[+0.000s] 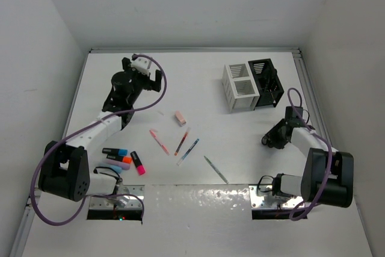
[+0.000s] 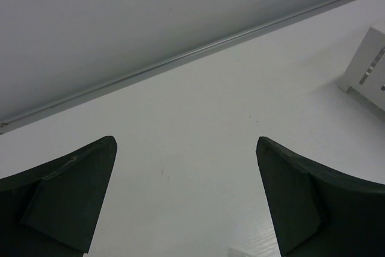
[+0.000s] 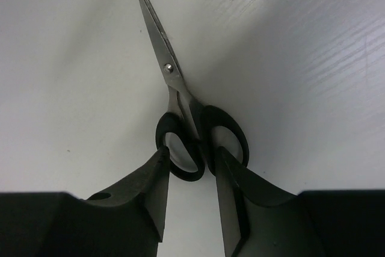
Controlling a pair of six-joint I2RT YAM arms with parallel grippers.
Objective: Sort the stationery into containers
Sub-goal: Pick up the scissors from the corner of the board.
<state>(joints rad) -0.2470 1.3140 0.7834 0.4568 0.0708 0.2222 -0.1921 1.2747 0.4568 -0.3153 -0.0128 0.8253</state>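
On the table's (image 1: 240, 130) right side, near the black organiser (image 1: 266, 82), black-handled scissors (image 3: 180, 97) lie flat. The right gripper (image 3: 189, 156), arm folded low, straddles their handles, fingers partly apart; whether it grips, I cannot tell. The left gripper (image 2: 185, 142), reaching far-left, gapes wide.

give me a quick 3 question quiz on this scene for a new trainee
1. True or false: the left claw is open and empty.
2. What lies between the fingers of the right claw? A eraser, B scissors, C pen.
3. Fill in: the ___ organiser stands right of the white organiser in the top view.
Key: 1 true; 2 B; 3 black organiser.
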